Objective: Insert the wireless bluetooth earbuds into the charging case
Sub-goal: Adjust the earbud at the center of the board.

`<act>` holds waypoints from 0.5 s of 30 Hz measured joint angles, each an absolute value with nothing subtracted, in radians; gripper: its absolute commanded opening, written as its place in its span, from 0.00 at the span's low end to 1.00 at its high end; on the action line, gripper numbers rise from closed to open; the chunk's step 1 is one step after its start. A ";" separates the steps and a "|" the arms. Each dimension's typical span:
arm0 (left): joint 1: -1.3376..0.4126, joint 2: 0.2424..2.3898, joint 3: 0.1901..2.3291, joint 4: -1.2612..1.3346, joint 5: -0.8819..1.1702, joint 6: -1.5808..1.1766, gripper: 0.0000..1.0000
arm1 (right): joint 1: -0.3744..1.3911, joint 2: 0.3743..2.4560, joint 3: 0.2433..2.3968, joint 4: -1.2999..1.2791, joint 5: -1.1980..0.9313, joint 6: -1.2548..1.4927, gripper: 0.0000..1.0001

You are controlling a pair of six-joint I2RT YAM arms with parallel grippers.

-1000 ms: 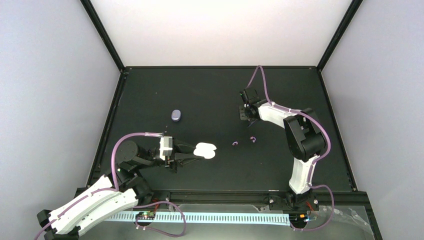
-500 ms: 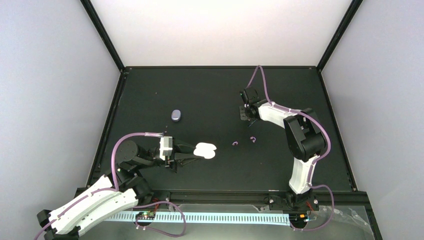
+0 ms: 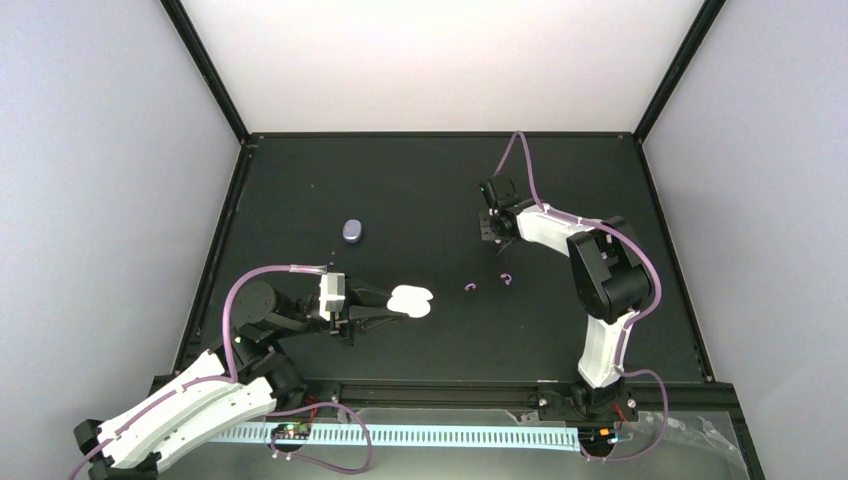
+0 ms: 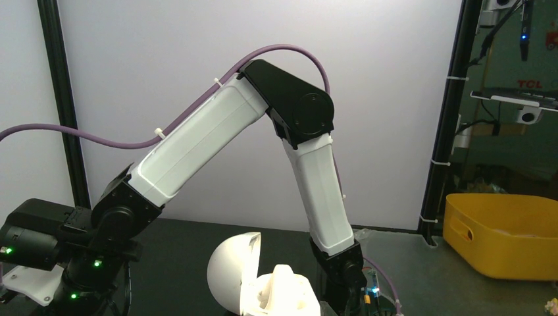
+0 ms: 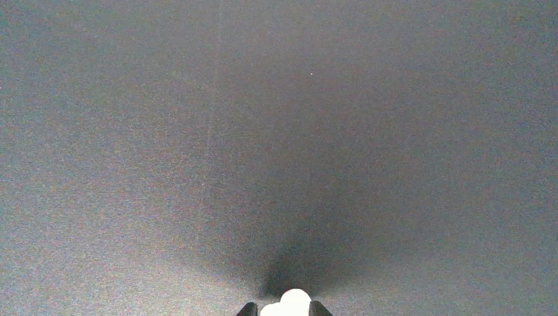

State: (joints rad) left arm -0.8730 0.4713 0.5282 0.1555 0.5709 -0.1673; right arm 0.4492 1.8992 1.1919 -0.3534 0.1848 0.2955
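My left gripper (image 3: 388, 303) is shut on the open white charging case (image 3: 411, 300) and holds it at the table's near left. In the left wrist view the case's lid (image 4: 231, 271) stands open and a white bud (image 4: 284, 284) sits in its base; my own fingers are out of view there. My right gripper (image 3: 487, 229) is low over the table's far middle. Its fingertips (image 5: 249, 309) close on a white earbud (image 5: 288, 304) right at the mat. Two purple earbuds (image 3: 469, 288) (image 3: 507, 279) lie loose on the mat between the arms.
A closed purple-grey oval case (image 3: 352, 231) lies on the mat left of centre. The black frame rails (image 3: 214, 262) edge the table. The right arm's elbow (image 3: 608, 270) rises over the right side.
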 measured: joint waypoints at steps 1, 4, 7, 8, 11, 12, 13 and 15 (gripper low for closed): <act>-0.873 0.471 0.528 0.155 0.571 -0.167 0.01 | 0.449 1.899 1.192 -0.353 0.185 0.295 0.19; -0.873 0.471 0.528 0.155 0.571 -0.167 0.02 | 0.449 1.899 1.188 -0.353 0.185 0.295 0.18; -0.873 0.471 0.528 0.155 0.571 -0.167 0.02 | 0.449 1.899 1.183 -0.352 0.187 0.295 0.20; -0.873 0.471 0.528 0.155 0.571 -0.167 0.01 | 0.449 1.899 1.181 -0.353 0.190 0.295 0.21; -0.873 0.471 0.528 0.155 0.571 -0.167 0.02 | 0.448 1.899 1.175 -0.353 0.196 0.296 0.21; -0.873 0.471 0.528 0.155 0.571 -0.167 0.02 | 0.448 1.899 1.173 -0.353 0.198 0.295 0.18; -0.873 0.471 0.528 0.155 0.571 -0.167 0.02 | 0.448 1.899 1.172 -0.353 0.199 0.294 0.15; -0.873 0.471 0.528 0.155 0.571 -0.167 0.02 | 0.448 1.899 1.172 -0.353 0.200 0.296 0.09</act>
